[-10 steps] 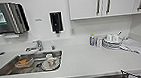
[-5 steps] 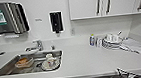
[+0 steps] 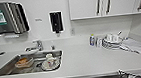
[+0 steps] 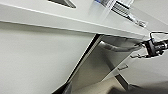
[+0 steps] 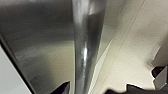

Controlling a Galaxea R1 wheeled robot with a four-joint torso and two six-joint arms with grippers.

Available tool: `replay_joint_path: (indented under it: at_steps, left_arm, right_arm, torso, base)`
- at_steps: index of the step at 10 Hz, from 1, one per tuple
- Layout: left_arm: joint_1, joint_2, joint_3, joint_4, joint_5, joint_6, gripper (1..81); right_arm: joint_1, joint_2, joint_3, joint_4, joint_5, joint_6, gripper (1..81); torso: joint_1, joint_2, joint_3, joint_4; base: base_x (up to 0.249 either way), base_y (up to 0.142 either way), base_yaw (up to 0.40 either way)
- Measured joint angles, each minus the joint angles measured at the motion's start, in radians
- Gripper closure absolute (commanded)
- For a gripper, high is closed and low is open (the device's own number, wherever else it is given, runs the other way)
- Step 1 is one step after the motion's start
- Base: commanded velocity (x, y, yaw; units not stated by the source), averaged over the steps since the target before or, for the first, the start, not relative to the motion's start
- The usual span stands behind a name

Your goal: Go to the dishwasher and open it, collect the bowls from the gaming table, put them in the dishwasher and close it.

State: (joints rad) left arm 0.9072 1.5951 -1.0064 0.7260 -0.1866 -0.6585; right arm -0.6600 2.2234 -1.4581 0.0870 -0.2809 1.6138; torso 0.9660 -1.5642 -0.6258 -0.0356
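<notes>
barely any change vs 0.5 s ago; right hand (image 4: 152, 47) at dishwasher (image 4: 100, 67) handle (image 5: 86, 37), grip state unclear.

The right gripper (image 4: 150, 47) was black and blocky, with thin dark cables looping from it; dark finger tips (image 5: 63, 88) showed blurred.
</notes>
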Motion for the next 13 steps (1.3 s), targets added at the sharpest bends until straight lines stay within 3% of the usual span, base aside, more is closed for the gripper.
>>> replay_joint_path:
  at_steps: [7,13]
  left_arm:
    - [0.000,0.013,-0.009,0.004,0.000,0.000,1.0]
    - [0.000,0.035,-0.025,0.004,0.000,0.000,1.0]
  right_arm:
    - [-0.019,0.033,-0.112,0.000,-0.013,0.032,1.0]
    - [-0.025,0.042,-0.137,0.001,-0.015,0.033,1.0]
  torso:
    - [0.000,0.000,0.000,0.000]
    - [0.001,0.000,0.000,0.000]
  base:
    - [0.000,0.000,0.000]
    - [0.000,0.000,0.000]
